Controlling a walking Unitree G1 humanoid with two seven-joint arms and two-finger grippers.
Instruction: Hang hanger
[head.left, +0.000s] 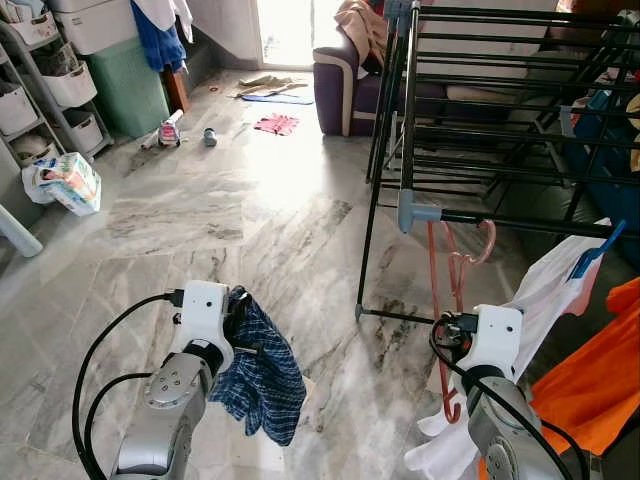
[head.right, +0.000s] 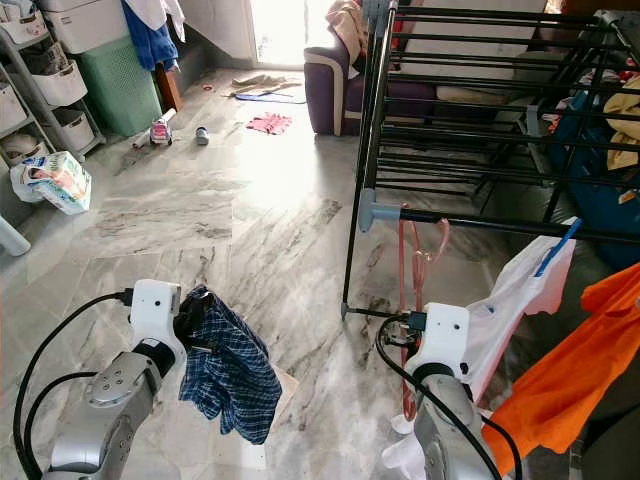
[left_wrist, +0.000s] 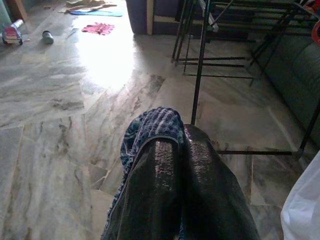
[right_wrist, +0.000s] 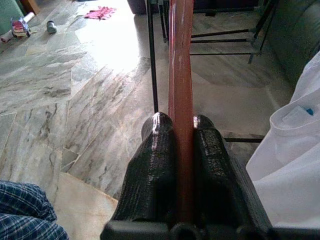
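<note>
In the left eye view, the left gripper (head.left: 238, 322) is held low over the marble floor (head.left: 200, 220), clenched on a blue checked cloth (head.left: 262, 380) that hangs down from it. The right gripper (head.left: 450, 335) is raised just under the drying rack (head.left: 500, 110), grasping a red hanger (head.left: 452, 262); the hanger's hook (head.left: 487, 243) curls up just below the rack's nearest rail, by the grey corner joint (head.left: 415, 211), and whether it touches the rail cannot be told. A white shirt (head.left: 545, 290) and an orange garment (head.left: 595, 380) hang on the rack beside the right arm. A purple sofa (head.left: 345, 85) stands behind the rack's far end.

The right eye view shows the same layout, with a green bin (head.right: 125, 85) near the far wall.

In the left wrist view, both black fingers (left_wrist: 160, 185) press together, the checked cloth bunched over them.

In the right wrist view, the fingers (right_wrist: 155, 170) pinch the red hanger's bar between them, the bar running straight ahead towards the rack's leg.
</note>
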